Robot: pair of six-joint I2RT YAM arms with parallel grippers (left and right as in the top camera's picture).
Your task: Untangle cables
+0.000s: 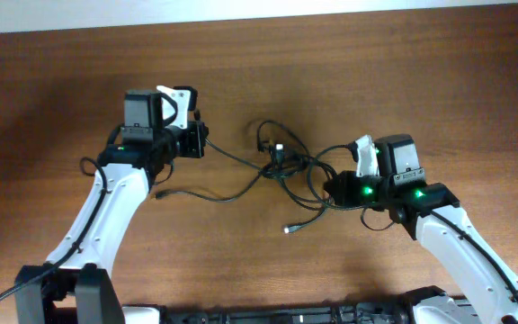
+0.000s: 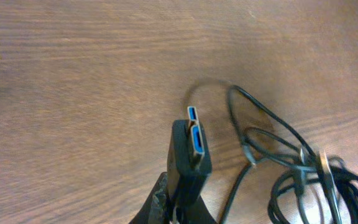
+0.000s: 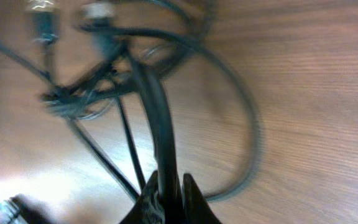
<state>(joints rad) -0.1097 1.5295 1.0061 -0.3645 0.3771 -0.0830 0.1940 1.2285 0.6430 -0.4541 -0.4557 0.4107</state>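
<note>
On the table [image 1: 52, 72], the cables [image 1: 281, 166] lie tangled between the arms. They look like light, limp, thin cords, likely to slide and to snag at crossings. The stiff plugs probably give the surest hold. The left end effector [image 1: 198, 140] is clenched on one plug [image 2: 191, 146]. The right end effector [image 3: 166, 196] pinches one of the cables. Four ends show, suggesting two or three cables.
</note>
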